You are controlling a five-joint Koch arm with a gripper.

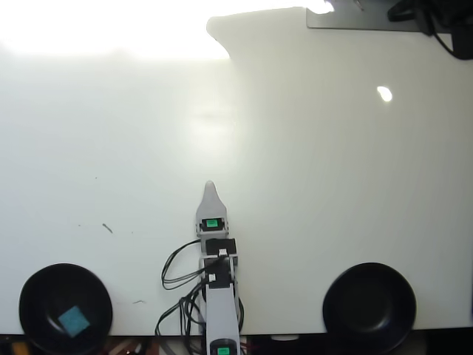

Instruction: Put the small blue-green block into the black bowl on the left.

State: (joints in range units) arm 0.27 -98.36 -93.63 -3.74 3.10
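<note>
The small blue-green block (73, 319) lies inside the black bowl (44, 285) at the bottom left of the overhead view. My gripper (210, 186) points straight up the picture from the arm's base at the bottom middle, far to the right of that bowl. Only a single white tip shows, with the jaws stacked one behind the other. Nothing is seen held in it.
A second black bowl (369, 305) of the same size sits at the bottom right. The white table (295, 185) is glare-washed along its top left. Black cables (177, 270) loop beside the arm, and dark equipment (432, 18) stands at the top right corner.
</note>
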